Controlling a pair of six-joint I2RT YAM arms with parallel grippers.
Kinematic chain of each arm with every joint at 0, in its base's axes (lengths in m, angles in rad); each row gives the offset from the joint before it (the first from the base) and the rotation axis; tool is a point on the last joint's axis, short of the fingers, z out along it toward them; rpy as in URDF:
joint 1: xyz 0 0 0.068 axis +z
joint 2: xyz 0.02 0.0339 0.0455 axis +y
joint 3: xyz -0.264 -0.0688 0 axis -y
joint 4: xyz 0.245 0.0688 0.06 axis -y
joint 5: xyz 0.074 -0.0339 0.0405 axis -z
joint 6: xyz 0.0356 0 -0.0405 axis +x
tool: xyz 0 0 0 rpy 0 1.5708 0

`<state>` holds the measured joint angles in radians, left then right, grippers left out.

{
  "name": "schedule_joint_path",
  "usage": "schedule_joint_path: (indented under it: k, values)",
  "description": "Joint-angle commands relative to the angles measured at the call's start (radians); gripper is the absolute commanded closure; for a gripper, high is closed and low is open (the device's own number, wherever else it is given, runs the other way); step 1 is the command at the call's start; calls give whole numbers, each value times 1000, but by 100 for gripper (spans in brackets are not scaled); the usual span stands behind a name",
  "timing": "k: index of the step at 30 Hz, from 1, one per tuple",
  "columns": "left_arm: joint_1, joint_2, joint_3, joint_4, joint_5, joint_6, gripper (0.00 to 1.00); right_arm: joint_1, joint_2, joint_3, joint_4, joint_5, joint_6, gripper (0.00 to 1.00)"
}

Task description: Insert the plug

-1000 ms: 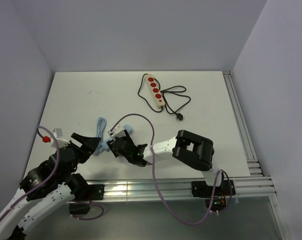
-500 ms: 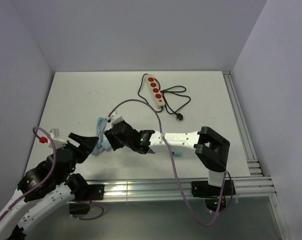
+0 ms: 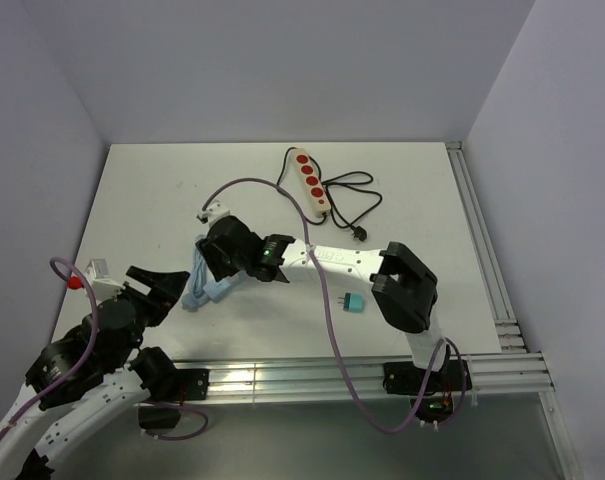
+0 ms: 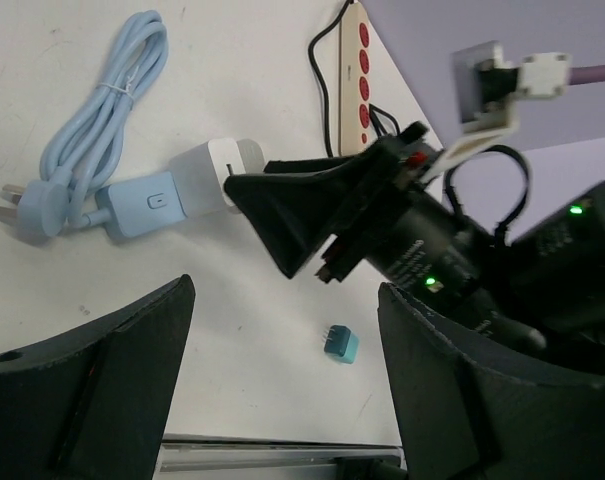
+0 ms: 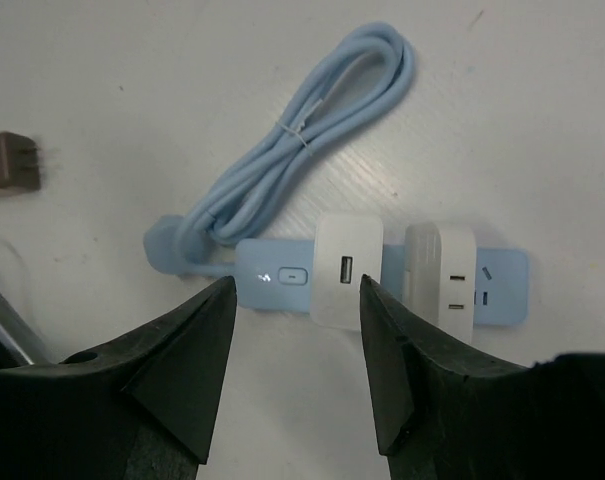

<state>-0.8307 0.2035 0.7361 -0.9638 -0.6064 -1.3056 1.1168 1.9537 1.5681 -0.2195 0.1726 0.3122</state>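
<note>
At the far left of the top view, the left gripper [image 3: 165, 290] is being held high over the table [image 3: 142, 190], and much of its arm is being cut off by the bottom edge. In the left wrist view its fingers [image 4: 92, 390] are being kept wide apart with nothing between them.

Just to the right, the light blue power strip [image 3: 197, 296] is being left flat on the table, with its coiled cable [image 5: 312, 130] bundled beside it. From above, most of the strip is being hidden by the right gripper [image 3: 214, 270]. In the right wrist view two white adapters [image 5: 347, 265] are being shown seated in the strip side by side. The right gripper's fingers [image 5: 182, 370] are being held apart over the strip and are gripping nothing. They are not touching it.

At the left edge of the right wrist view a small brownish block [image 5: 12, 162] with prongs is being cropped, and it cannot be identified.

Further right, the teal plug [image 3: 353, 303] is being left free on the table, near the front edge and just beside the right arm's elbow. It is well apart from both grippers. Its prongs are barely being resolved from above.

Towards the back, the cream power strip [image 3: 310, 182] with red sockets is being left lying with its black cord [image 3: 357, 195] looped beside it.
</note>
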Motion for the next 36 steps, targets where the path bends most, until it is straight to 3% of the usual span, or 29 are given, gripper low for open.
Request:
schedule_joint_path:
  k: [1,16,36]
  values:
    - [2,-7,25,-3,-20,-3,21,-2,33,65,-73,-15,-19,40]
    - [2,-15,13,7,-16,-3,20,-6,146,204,-199,36,-47,39]
    - [2,-13,-1,22,-6,3,20,-26,172,231,-250,50,-68,43]
